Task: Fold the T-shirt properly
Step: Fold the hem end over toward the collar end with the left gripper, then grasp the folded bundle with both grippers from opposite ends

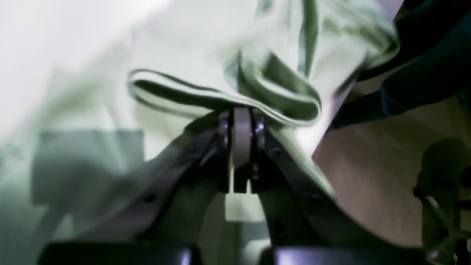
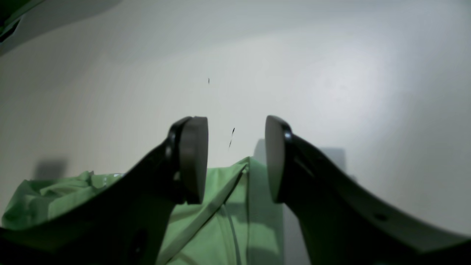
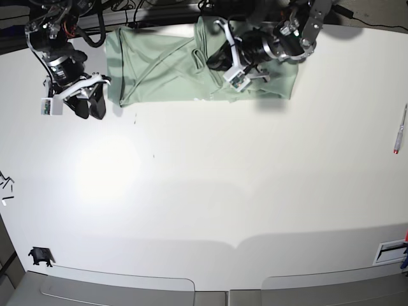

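Note:
The pale green T-shirt (image 3: pixel 159 67) lies along the table's far edge, partly folded over itself. My left gripper (image 3: pixel 215 60) hovers over the shirt's middle. In the left wrist view this gripper (image 1: pixel 241 117) is shut on a bunched fold of the T-shirt (image 1: pixel 206 48), whose hem loops to either side of the pinch. My right gripper (image 3: pixel 89 107) stands open just left of the shirt's left edge, above bare table. In the right wrist view its fingers (image 2: pixel 193 158) are well apart with nothing between them, and a corner of the T-shirt (image 2: pixel 224 213) lies below them.
A red and white pen (image 3: pixel 400 131) lies near the table's right edge. Small dark bits (image 3: pixel 5 185) and a black clip (image 3: pixel 40 256) sit at the left side. Cables and dark gear (image 3: pixel 115 9) crowd the far edge behind the shirt.

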You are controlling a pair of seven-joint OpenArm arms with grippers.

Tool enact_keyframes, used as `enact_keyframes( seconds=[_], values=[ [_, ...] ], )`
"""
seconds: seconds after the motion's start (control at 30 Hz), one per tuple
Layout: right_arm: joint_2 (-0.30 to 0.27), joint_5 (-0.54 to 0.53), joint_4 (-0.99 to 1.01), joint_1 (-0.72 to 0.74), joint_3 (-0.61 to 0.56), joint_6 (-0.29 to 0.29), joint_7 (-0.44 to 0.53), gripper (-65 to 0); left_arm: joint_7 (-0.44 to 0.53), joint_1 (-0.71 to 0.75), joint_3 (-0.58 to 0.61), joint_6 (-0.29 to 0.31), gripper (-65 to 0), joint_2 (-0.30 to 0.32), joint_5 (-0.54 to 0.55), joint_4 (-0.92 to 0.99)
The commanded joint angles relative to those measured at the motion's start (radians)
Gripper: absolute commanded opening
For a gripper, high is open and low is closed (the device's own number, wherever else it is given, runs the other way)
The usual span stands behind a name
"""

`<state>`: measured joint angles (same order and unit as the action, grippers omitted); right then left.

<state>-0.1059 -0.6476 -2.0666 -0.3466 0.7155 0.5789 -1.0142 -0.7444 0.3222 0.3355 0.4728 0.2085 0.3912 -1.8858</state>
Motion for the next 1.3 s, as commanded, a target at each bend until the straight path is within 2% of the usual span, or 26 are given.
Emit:
enact_keyframes(
  seconds=[0.0,0.2,0.5,0.6,0.67,0.8,0.93,1.0,1.1,1.2,1.27],
  values=[
    [-0.010,-0.018,-0.020,0.003,0.004,0.004,0.023,-40.8,0.035,-0.013,0.002,0.005,-65.0,-0.010,0.017,-0.019],
    [-0.008,-0.018,-0.020,0.003,0.004,0.004,0.023,-40.8,0.118,-0.056,0.002,0.005,-65.0,-0.014,0.017,-0.019],
    [-0.008,-0.014,-0.020,0.003,0.004,0.004,0.026,-40.8,0.131,-0.079,-0.003,0.005,-65.0,-0.013,0.017,-0.019],
    [-0.010,0.052,-0.020,0.003,0.006,0.002,0.027,-40.8,0.087,-0.079,-0.032,0.005,-65.0,-0.011,0.018,-0.031],
    [-0.021,0.114,-0.020,0.002,0.007,-0.020,0.029,-40.8,0.049,-0.078,-0.066,0.005,-65.0,-0.007,0.018,-0.051],
    [-0.077,0.183,-0.016,-0.006,0.007,-0.018,0.041,-40.3,0.026,-0.075,-0.141,0.005,-65.0,0.026,0.022,-0.089],
    [-0.149,0.201,0.053,-0.042,0.007,-0.022,0.104,-25.2,0.026,-0.072,-0.185,0.005,-65.0,0.076,0.034,-0.091],
    [-0.177,0.202,0.112,-0.044,0.008,-0.035,0.110,-21.3,0.026,-0.072,-0.193,0.005,-65.0,0.101,0.032,-0.091],
    [-0.209,0.173,0.224,-0.027,0.007,-0.037,0.117,-21.3,0.027,-0.069,-0.193,0.005,-65.0,0.122,0.032,-0.091],
    [-0.227,0.044,0.357,0.001,0.007,-0.032,0.099,-21.3,0.035,-0.070,-0.193,0.005,-65.0,0.122,0.032,-0.091],
    [-0.227,-0.027,0.446,0.028,0.007,-0.002,0.073,-21.3,0.035,-0.070,-0.193,0.005,-65.0,0.122,0.032,-0.091]
  ],
)
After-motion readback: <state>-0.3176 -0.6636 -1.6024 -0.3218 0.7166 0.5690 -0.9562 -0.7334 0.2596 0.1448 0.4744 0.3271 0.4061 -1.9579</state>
